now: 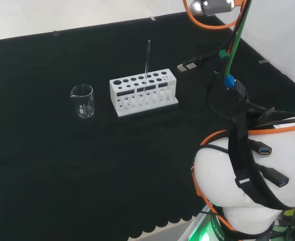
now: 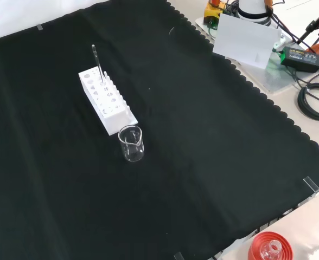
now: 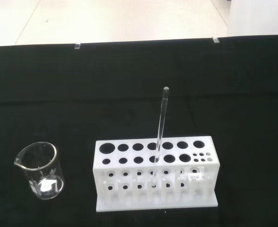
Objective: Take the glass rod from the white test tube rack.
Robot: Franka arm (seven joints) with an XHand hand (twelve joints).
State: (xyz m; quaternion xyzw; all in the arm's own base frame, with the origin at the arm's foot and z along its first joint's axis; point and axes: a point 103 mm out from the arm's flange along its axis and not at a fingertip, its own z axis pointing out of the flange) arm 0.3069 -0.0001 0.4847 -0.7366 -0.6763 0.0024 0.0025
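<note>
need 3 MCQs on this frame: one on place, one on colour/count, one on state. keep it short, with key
1. In the head view, the beaker stands where relative to the rack?
A. left
B. right
C. on top of it

2. What colour is the rack?
A. red
B. white
C. blue

3. The glass rod is:
A. lying on the cloth
B. inside the beaker
C. standing in a rack hole

Key:
1 A: the beaker sits left of the rack.
2 B: the rack body is white.
3 C: the glass rod rises from a hole, near upright.
</note>
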